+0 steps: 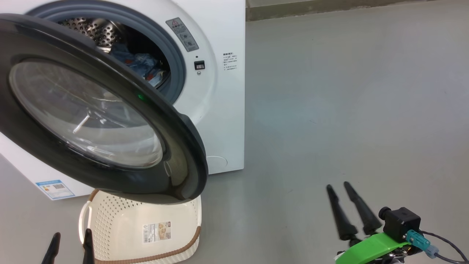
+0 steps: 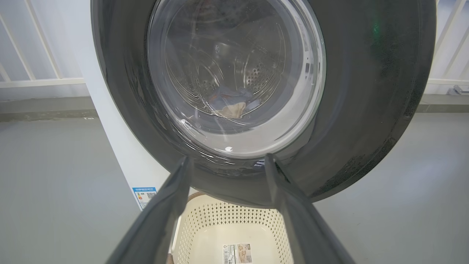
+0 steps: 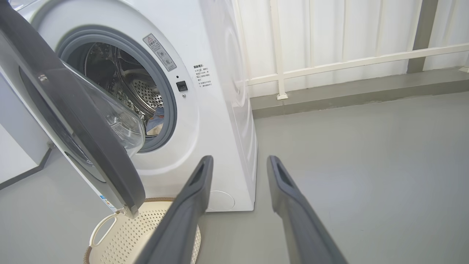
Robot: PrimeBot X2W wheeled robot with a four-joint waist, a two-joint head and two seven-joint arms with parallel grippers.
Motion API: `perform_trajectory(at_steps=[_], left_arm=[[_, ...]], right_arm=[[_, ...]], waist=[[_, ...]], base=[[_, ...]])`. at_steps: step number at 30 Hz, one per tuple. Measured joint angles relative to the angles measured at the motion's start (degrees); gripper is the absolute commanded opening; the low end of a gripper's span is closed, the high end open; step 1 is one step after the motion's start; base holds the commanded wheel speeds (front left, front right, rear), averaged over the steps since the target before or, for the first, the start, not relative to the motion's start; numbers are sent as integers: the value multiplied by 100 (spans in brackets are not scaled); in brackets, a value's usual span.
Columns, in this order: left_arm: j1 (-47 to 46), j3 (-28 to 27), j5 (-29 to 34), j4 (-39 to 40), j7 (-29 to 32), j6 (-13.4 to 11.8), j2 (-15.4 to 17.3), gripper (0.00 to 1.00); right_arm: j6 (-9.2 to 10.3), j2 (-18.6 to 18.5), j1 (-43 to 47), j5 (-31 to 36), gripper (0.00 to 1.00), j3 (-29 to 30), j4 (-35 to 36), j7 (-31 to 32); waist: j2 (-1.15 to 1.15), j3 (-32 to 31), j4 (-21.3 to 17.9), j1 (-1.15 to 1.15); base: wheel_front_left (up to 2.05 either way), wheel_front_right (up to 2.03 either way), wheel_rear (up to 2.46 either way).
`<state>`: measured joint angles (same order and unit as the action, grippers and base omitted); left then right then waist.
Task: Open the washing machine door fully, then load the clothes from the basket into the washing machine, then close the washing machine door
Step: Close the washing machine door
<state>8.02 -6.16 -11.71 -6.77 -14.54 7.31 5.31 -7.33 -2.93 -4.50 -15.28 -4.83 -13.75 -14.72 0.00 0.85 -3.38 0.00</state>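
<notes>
Gaping empty: left gripper [image 1: 71, 234] and right gripper [image 1: 338, 186], touching nothing.

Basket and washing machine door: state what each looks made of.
Basket: cream moulded plastic, judging by its even punched holes and matte sheen; brown rim looks woven, possibly imitation. Washing machine door: glossy black ring, likely plastic, around a clear window, probably glass, showing reflections.

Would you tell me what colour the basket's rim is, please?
Brown, with a woven look, around the cream-white perforated basket; the head view shows it best.
</notes>
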Motion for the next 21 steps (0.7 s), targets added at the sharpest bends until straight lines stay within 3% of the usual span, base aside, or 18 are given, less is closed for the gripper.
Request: perform_trajectory(at_steps=[7,12,21], left_arm=[[0,-29,0,22,0,0,-24,100],[-1,-24,-2,27,0,0,-37,100],[-45,69,-67,32,0,0,-35,100]], right_arm=[[0,0,-16,-153,0,-2,192,0],[0,-3,-32,-156,0,-46,1037,0],[0,-27,-497,24,0,-795,2505,-1]], waist=[[0,11,14,0],[0,42,37,0],[0,105,226,0]], base=[[0,0,0],[0,0,0],[0,0,0]])
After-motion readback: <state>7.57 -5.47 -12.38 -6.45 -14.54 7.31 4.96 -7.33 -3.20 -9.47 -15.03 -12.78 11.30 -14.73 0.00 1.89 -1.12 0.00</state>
